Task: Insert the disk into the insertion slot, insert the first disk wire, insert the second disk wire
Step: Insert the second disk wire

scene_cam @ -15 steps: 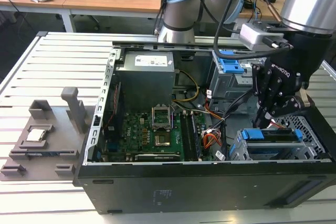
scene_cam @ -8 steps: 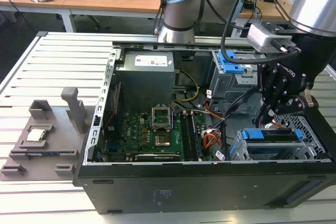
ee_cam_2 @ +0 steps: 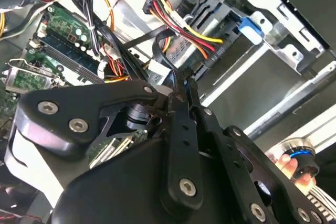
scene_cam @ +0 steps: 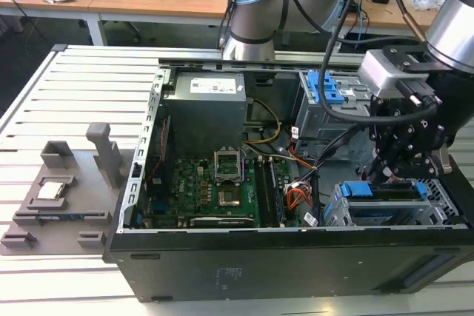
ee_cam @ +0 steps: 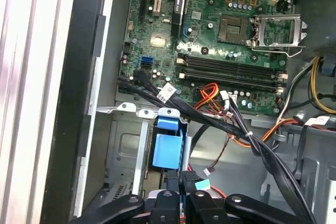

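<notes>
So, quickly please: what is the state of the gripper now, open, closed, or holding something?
Gripper: fingers closed on a black wire connector, at the disk.

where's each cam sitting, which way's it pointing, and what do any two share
Exterior view: off the arm, above the open computer case, showing the arm and gripper over the disk.
First wrist view: on the wrist, facing the motherboard; fingers in frame.
Second wrist view: on the wrist, along the gripper toward cables.
All share the motherboard.

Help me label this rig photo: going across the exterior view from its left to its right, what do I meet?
Grey fixture tray → green motherboard → orange wire bundle → blue-framed disk sitting in the grey insertion slot, under the hand.
</notes>
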Controlling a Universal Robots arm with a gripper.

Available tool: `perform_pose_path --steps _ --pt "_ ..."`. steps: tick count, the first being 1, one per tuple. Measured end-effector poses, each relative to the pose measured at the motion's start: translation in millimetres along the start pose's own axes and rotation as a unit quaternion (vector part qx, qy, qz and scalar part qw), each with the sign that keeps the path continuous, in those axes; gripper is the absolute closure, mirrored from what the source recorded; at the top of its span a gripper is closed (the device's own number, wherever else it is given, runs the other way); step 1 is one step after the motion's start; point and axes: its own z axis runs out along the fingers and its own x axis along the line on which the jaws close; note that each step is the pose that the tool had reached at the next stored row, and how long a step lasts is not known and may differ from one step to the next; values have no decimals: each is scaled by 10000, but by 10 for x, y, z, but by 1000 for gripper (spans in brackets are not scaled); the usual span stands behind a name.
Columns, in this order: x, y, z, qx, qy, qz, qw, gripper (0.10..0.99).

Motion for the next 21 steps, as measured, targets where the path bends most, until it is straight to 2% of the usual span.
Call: perform_pose_path --steps 2,4,6,10,14,21 --pt "22 0 -35 0 -1 -1 10000 937" --pt "83 -3 -33 -13 -5 4 10000 937" --pt "102 -6 -28 -20 -7 7 10000 937" --pt "102 -21 -13 -25 -14 8 10000 937" --pt "68 -40 -3 -24 -22 6 10000 937" --pt "70 -82 14 -32 -22 7 10000 937"
